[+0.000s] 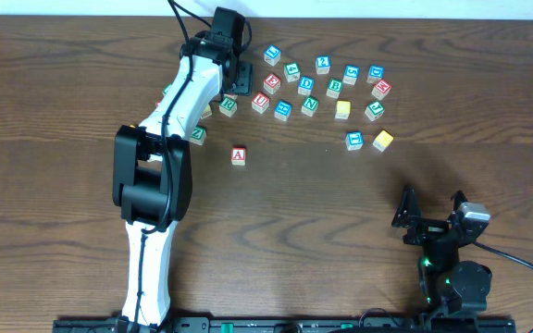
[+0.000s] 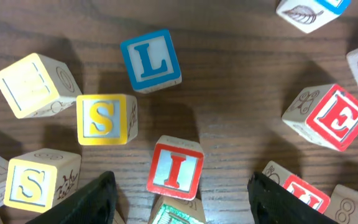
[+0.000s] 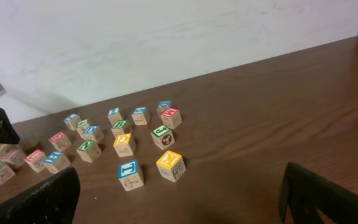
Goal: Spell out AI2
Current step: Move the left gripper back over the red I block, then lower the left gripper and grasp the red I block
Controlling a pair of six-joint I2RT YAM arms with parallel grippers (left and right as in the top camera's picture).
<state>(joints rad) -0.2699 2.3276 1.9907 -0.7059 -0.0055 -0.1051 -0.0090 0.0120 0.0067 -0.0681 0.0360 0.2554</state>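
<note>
Your left jaws are partly open and hold nothing. The wooden block with the red I (image 2: 176, 168) sits right between them, in the crowd at the back of the dark wooden bench (image 1: 340, 222). Be careful: the wooden block with the yellow S (image 2: 35, 180) and another red-letter block (image 2: 303, 194) are very close. The jaws could bump 1 of them, or pinch 2 blocks at once. The red A block (image 1: 238, 155) waits alone out front. The blue 2 block (image 1: 322, 63) is in the crowd. Your right jaws are open, empty and far away.
</note>
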